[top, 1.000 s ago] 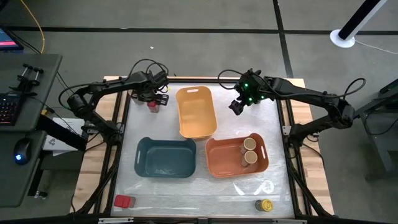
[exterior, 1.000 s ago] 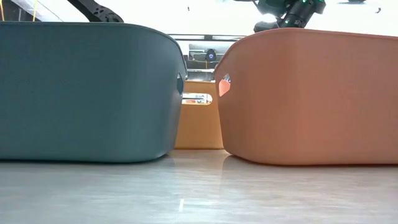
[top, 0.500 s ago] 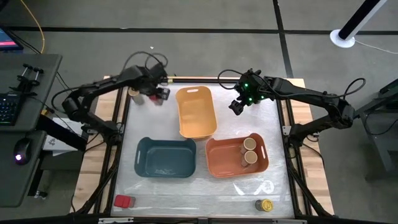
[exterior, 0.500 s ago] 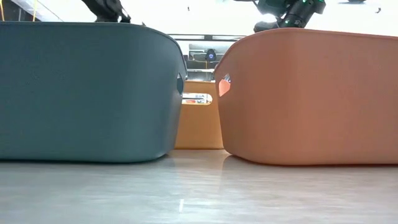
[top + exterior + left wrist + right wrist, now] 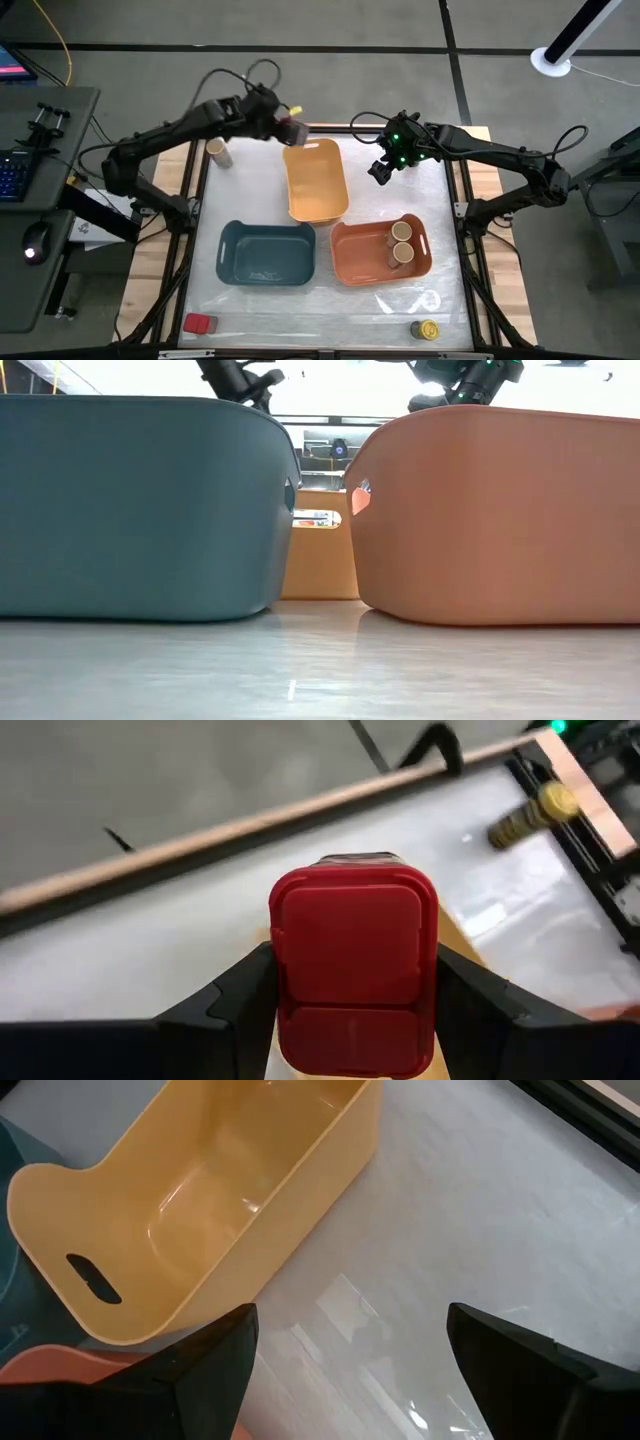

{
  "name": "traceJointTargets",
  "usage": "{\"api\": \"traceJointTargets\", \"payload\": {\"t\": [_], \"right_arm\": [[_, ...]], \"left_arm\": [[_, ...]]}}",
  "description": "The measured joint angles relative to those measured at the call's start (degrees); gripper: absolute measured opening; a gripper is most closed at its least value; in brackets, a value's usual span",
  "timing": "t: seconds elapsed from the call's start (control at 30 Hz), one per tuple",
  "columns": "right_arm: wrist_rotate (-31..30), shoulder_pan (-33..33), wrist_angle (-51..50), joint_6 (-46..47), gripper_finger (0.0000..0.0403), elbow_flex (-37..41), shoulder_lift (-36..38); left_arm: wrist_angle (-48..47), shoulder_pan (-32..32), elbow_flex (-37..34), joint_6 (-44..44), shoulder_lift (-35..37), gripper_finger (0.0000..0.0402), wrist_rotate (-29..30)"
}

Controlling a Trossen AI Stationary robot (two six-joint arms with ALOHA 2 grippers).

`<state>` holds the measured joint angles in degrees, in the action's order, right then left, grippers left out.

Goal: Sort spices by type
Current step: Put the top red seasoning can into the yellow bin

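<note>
Left gripper (image 5: 291, 131) clamps a red tin (image 5: 352, 970) above the yellow bin's (image 5: 316, 195) far rim.

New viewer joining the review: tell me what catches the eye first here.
The left gripper holds a red tin raised over the far end of the yellow bin. Three bright bins fill the table's middle, and the orange bin already has two tan-lidded jars. The right gripper hangs open beside the yellow bin.
</note>
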<state>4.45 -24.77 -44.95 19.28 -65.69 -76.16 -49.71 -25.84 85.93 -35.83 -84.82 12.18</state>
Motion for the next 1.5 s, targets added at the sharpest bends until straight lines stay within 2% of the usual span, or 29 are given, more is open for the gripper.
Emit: {"api": "traceJointTargets", "payload": {"t": [0.13, 0.5, 0.67, 0.87, 1.17, 1.5], "right_arm": [[-0.21, 0.0, 0.0, -0.02, 0.0319, -0.01, 0.0], [-0.46, 0.0, -0.02, 0.18, 0.0319, -0.02, 0.0], [-0.44, 0.0, -0.04, -0.1, 0.0319, -0.01, 0.0], [-0.44, 0.01, -0.02, -0.23, 0.0319, -0.01, 0.0], [-0.42, 0.0, -0.02, -0.25, 0.0319, -0.02, 0.0], [-0.42, 0.0, 0.0, -0.25, 0.0319, -0.02, 0.0]], "left_arm": [[-0.31, 3.61, -0.07, -2.96, -4.28, 0.0193, 1.23], [-3.37, 8.57, -0.09, -9.74, -16.04, 0.0193, 0.55], [-8.11, 9.61, -0.11, -10.65, -19.07, 0.0193, 4.79], [-7.31, 8.41, -0.11, -12.3, -21.25, 0.02, 5.25], [-6.88, 6.62, -0.11, -12.56, -21.56, 0.0232, 5.0], [-6.39, 5.7, -0.11, -9.75, -21.4, 0.0235, 3.9]]}}
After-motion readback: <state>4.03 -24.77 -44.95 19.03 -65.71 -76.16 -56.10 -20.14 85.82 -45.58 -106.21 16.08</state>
